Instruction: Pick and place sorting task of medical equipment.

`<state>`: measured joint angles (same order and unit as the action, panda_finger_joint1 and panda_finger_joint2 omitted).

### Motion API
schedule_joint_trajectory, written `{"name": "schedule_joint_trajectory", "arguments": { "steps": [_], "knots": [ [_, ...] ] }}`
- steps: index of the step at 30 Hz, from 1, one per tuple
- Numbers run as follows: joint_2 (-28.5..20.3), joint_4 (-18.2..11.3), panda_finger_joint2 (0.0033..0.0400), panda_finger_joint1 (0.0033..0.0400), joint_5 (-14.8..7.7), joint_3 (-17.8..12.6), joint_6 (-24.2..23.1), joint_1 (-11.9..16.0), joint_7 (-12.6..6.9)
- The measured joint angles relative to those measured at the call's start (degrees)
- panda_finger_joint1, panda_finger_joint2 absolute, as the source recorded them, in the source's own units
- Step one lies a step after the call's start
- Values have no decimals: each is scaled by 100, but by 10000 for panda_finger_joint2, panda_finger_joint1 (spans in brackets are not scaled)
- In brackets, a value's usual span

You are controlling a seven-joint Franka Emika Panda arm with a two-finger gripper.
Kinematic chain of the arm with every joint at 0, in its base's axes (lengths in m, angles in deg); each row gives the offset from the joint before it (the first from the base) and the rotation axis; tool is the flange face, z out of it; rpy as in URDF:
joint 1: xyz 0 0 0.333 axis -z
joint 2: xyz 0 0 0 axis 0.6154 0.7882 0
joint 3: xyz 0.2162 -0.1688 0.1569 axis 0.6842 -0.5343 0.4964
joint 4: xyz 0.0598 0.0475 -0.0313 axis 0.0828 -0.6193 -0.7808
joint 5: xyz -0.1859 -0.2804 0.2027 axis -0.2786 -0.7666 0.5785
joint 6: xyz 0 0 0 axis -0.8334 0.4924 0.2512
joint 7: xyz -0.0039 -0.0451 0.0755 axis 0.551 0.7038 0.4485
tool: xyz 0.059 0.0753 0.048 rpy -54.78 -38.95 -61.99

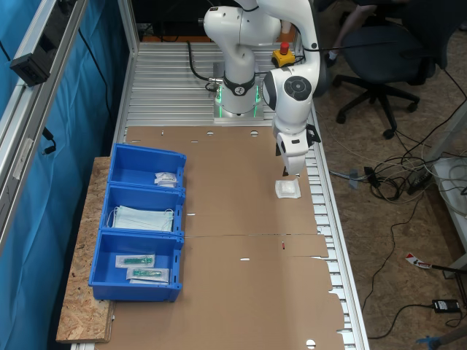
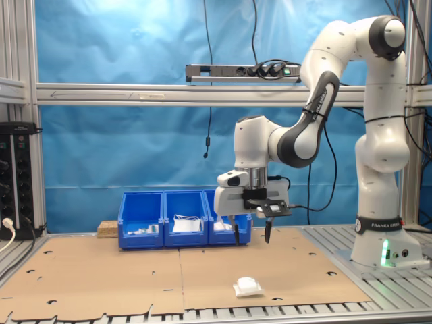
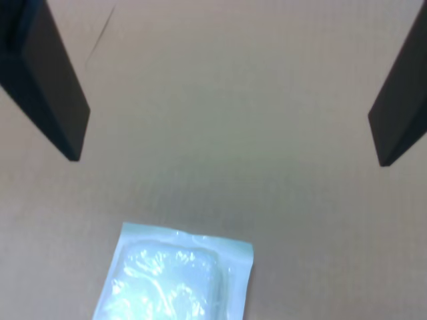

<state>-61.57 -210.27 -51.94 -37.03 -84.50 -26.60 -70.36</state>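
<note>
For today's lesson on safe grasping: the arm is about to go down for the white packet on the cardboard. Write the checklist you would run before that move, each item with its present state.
1. Gripper open: ok, the two fingers stand wide apart in the wrist view.
2. Gripper empty: ok, nothing between the fingers.
3. White packet lying flat and free on the cardboard: ok, nothing touches it.
4. Gripper centred over the packet: not ok, in the wrist view the packet sits off the midpoint between the fingers.
5. Height: ok, in the second exterior view the fingertips hang well above the packet.
6. Which blue bin the packet belongs in: cannot tell.
</note>
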Motion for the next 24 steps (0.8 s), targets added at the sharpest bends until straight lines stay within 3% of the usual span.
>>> {"name": "schedule_joint_trajectory", "arguments": {
  "steps": [14, 24],
  "knots": [
    [1167, 141, 400, 400, 0, 4, -725, -40, 0],
    [1560, 238, 400, 400, 0, 3, -1095, -42, 0]
  ]
}}
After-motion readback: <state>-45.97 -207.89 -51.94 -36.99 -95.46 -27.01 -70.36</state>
